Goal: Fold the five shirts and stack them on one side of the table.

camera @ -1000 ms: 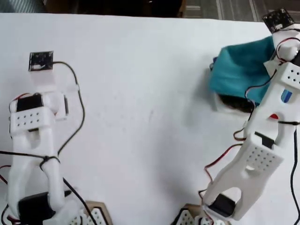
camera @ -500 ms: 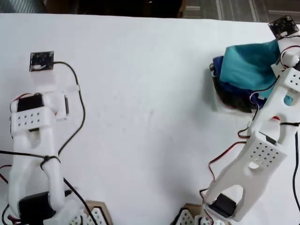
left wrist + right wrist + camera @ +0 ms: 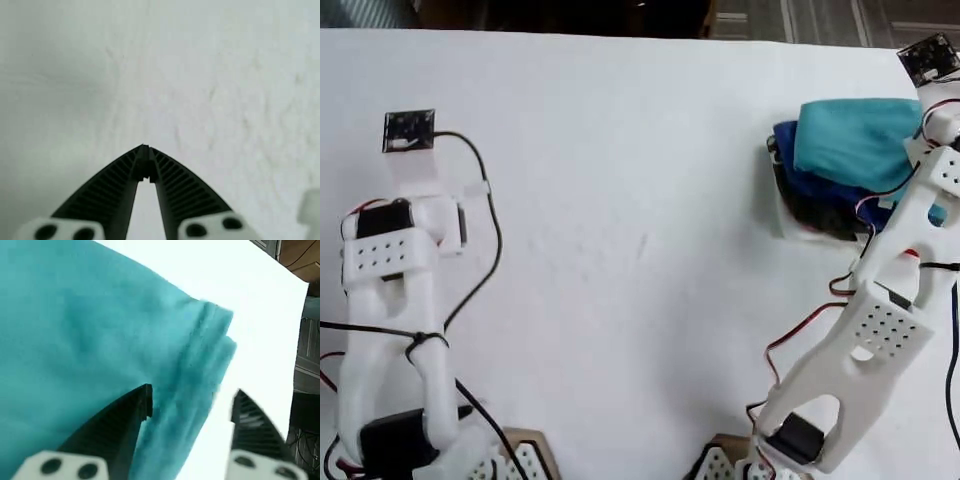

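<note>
Task's thing: the teal shirt (image 3: 855, 140) lies folded on top of the stack (image 3: 800, 205) at the far right of the table (image 3: 620, 200). Under it come a blue shirt (image 3: 810, 180), a dark shirt (image 3: 815, 215) and a white layer (image 3: 783, 226).

Right end effector (image 3: 192, 412): jaws wide and holding nothing. One finger is over the teal cloth and the other over bare table, with the shirt's folded edge running between them.

Left end effector (image 3: 145, 161): jaws closed tip to tip and empty, over bare table on the left, well apart from the stack.

Deciding relation: the stack lies to the left of the right end effector, which stands at the stack's right-hand side. The teal shirt's long axis runs left to right across the table, so it points at that end effector. Its bunched, doubled edge is the part nearest the jaws.

Nearer arm: the right arm (image 3: 880, 330) reaches up the right edge of the table to the stack. The left arm (image 3: 385, 300) is at the opposite side.

Judgement: all visible shirts are on the stack, so any remaining move probably falls to the right arm, either tidying the bunched edge or drawing clear to the right.

Hidden or unclear: the right arm and its cables cover the stack's right end. Four layers can be told apart, and whether there is a fifth cannot be made out. Whether the finger over the cloth touches it cannot be told.
</note>
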Controlling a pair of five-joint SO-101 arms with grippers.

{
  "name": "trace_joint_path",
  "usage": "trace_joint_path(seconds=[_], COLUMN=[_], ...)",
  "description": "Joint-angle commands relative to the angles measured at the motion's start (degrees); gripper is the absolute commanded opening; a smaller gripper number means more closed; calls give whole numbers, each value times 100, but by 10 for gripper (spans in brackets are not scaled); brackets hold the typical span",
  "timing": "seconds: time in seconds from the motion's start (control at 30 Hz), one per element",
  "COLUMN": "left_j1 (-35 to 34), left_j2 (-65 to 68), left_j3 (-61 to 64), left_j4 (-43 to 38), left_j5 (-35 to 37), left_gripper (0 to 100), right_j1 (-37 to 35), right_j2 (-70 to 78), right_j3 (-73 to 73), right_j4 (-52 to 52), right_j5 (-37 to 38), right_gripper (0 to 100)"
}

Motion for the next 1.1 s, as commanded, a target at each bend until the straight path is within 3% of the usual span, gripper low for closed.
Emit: trace_joint_path(seconds=[0.0,0.17,0.37,0.5,0.7,0.93,1.07], left_j1=[-44,-44,-44,-44,-44,-44,-26], left_j2=[-229,-229,-229,-229,-229,-229,-229], left_j3=[-31,-31,-75,-75,-75,-75,-75], left_j4=[-62,-53,-88,-88,-88,-88,-88], left_j5=[35,35,35,35,26,26,26], left_gripper=[26,26,26,26,26,26,26], right_j1=[75,-4,-769,-1473,-1912,-1675,-1376], right_j2=[-171,-215,-189,-163,-154,4,101], right_j3=[-536,-1363,-2180,-2224,-1591,-290,105], right_j4=[13,259,2281,3213,3213,3196,3213], right_j5=[-44,-1116,-1424,-1468,-1468,-1345,-501], right_gripper=[275,245,10,17,19,19,20])
